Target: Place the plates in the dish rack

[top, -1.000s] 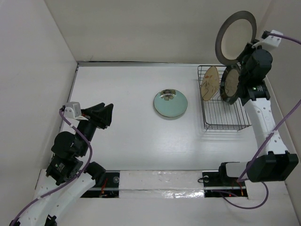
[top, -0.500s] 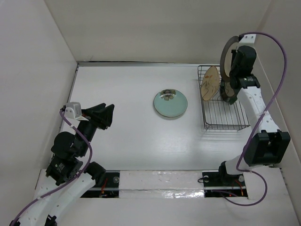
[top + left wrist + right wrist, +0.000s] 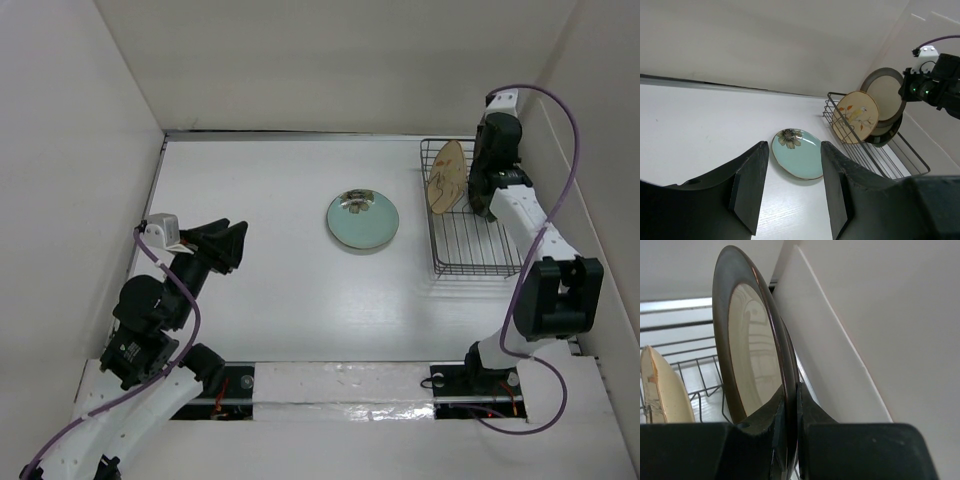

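Brown-rimmed cream plate (image 3: 752, 365) stands on edge, pinched at its rim by my right gripper (image 3: 790, 407) over the far end of the dish rack (image 3: 912, 161). From above, my own arm covers nearly all of it. Whether its lower edge touches the wires I cannot tell. In the rack stand the tan leaf plate (image 3: 856, 117) and, half hidden behind it, a dark-rimmed plate (image 3: 891, 133). My left gripper (image 3: 793, 165) is spread and empty, high over the left part of the table.

Teal plate (image 3: 362, 221) flat mid-bench | tan plate (image 3: 446, 176) upright in rack (image 3: 480, 250) | grey-rimmed plate (image 3: 885, 92), dark-rimmed plate (image 3: 890, 135) upright behind it
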You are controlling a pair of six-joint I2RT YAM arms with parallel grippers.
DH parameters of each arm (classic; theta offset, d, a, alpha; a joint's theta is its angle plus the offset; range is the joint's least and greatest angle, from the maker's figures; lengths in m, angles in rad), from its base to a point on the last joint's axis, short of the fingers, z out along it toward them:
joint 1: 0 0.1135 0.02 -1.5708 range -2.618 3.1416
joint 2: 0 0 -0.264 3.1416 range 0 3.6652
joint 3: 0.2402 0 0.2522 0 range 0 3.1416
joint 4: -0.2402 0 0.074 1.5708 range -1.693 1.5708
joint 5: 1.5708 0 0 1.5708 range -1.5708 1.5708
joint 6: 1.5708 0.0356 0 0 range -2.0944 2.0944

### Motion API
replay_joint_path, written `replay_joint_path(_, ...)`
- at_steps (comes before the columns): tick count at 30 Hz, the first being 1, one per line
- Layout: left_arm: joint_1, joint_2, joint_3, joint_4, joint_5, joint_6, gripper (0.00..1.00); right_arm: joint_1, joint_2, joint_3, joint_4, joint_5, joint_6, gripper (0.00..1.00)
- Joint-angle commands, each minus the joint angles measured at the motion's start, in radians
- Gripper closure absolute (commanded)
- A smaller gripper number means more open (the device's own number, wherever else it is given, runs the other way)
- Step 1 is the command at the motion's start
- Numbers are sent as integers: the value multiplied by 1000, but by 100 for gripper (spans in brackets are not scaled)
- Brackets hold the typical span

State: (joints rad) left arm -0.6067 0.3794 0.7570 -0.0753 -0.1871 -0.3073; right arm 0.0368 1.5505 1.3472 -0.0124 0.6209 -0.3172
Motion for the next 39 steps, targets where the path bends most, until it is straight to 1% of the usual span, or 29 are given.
replay_joint_path(1,4,13,7,45,12,4,57,25,3,20,238,88,-89,100)
replay_joint_path(5,4,7,10,46,6,5,57,46,43,18,218,115,-80,100)
replay_joint_path(10,4,13,11,43,12,7,57,66,42,-65,253,142,-74,100)
replay_joint_path(14,4,18,11,45,26,5,57,66,11,-102,203,105,44,100)
replay_joint_path(15,4,15,11,43,25,5,57,66,8,-109,192,108,91,100)
replay_joint_path(20,4,16,8,49,31,4,57,84,-10,-186,189,146,193,100)
replay_joint_path(21,4,19,10,45,31,4,57,84,-9,-203,189,164,235,100)
replay_joint_path(23,4,19,8,49,32,4,57,84,-9,-218,181,175,283,95)
replay_joint_path(25,4,24,7,51,31,2,57,75,-17,-240,172,166,361,71)
replay_joint_path(26,4,30,7,48,31,2,57,75,-20,-238,164,154,383,63)
replay_joint_path(27,4,33,8,45,31,4,56,66,-21,-232,149,143,429,50)
replay_joint_path(29,4,39,10,45,29,4,56,66,-42,-201,106,120,460,41)
replay_joint_path(30,4,41,8,46,28,4,56,66,-56,-195,98,112,483,33)
replay_joint_path(33,4,62,10,42,21,4,56,57,-113,-157,68,50,527,30)
replay_joint_path(36,4,87,13,38,9,7,56,57,-187,-148,52,-21,556,29)
replay_joint_path(38,4,119,13,39,-3,7,59,66,-249,-174,75,-52,573,29)
replay_joint_path(39,4,134,16,35,-5,7,63,66,-268,-181,80,-65,584,33)
